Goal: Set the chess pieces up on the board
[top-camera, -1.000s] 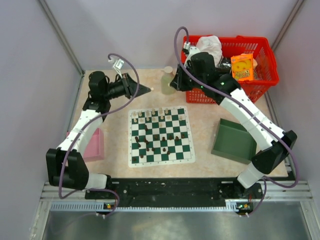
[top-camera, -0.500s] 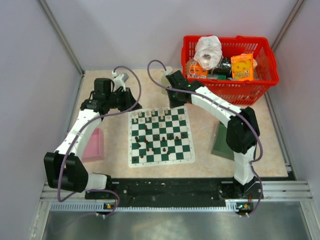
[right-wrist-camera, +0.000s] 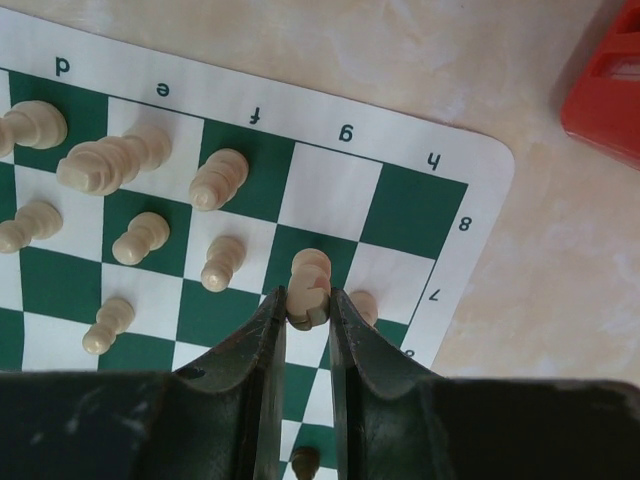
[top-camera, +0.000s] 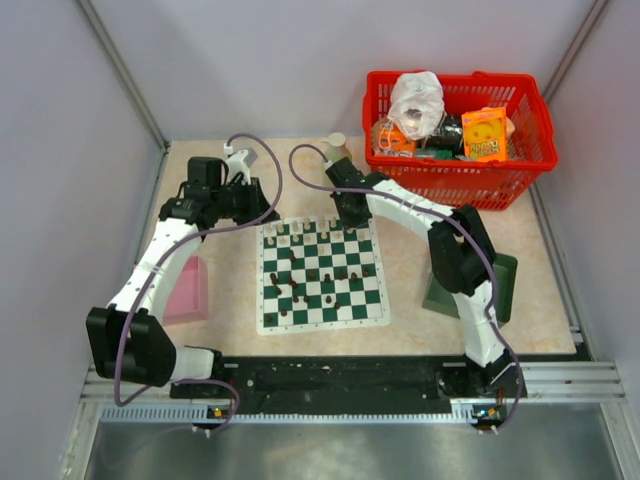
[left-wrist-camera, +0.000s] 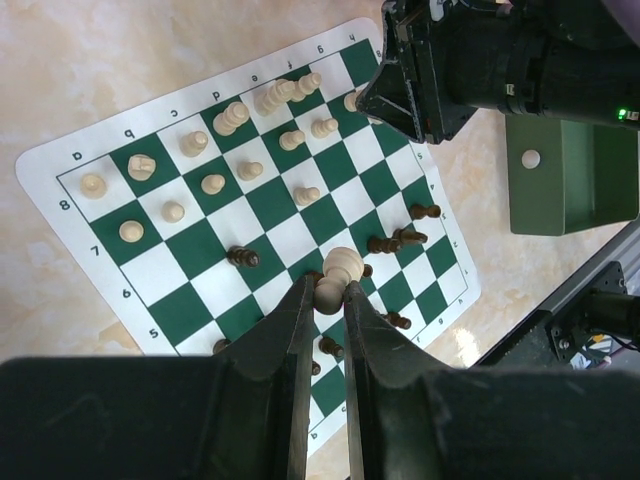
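Left wrist view: left hand (left-wrist-camera: 328,292) closed on a cream piece (left-wrist-camera: 340,266), held above the board (top-camera: 323,325) lying in the middle of the worktop (top-camera: 405,285). Right hand (right-wrist-camera: 305,300) grips a second cream piece (right-wrist-camera: 309,272) over the board's far right corner, beside other cream pieces (right-wrist-camera: 218,178) standing in the far rows

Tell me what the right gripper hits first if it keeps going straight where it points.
Probably the board, around the green g7 square: the right gripper points down at it, cream piece leading. Height unclear.

Red basket (top-camera: 510,182) (crammed), green tray (left-wrist-camera: 585,185), pink box (top-camera: 190,290).
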You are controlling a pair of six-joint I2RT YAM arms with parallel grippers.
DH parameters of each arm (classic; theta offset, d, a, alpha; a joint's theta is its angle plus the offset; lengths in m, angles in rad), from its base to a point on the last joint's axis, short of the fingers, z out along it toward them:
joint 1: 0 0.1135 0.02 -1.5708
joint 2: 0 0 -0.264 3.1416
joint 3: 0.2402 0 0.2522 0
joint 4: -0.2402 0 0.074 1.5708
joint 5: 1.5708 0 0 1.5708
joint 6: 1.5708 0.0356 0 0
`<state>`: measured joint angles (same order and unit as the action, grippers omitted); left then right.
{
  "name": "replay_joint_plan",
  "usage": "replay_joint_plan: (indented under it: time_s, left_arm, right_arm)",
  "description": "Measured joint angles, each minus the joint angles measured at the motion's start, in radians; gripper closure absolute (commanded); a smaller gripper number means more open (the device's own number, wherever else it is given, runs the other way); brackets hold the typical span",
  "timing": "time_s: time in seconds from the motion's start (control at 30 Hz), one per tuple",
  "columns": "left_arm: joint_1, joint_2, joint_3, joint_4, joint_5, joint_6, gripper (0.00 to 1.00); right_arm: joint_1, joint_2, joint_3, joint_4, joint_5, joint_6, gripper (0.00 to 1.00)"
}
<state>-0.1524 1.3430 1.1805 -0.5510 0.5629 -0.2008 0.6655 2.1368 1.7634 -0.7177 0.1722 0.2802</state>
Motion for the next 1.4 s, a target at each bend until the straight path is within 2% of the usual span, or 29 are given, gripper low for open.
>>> replay_joint_plan:
  time_s: [0.8, 1.3, 1.4]
  left_arm:
    - [0.0, -0.006, 0.013, -0.003, 0.001, 0.018, 1.0]
    - [-0.011, -0.005, 0.041, -0.029, 0.021, 0.029, 1.0]
    - [-0.02, -0.005, 0.049, -0.035, 0.021, 0.035, 1.0]
  right_arm:
    - [-0.018, 0.075, 0.057, 0.061, 0.021, -0.013, 0.87]
    - [-0.021, 0.09, 0.116, 0.022, 0.008, -0.04, 0.61]
    - [-0.021, 0.09, 0.146, 0.017, 0.003, -0.045, 0.59]
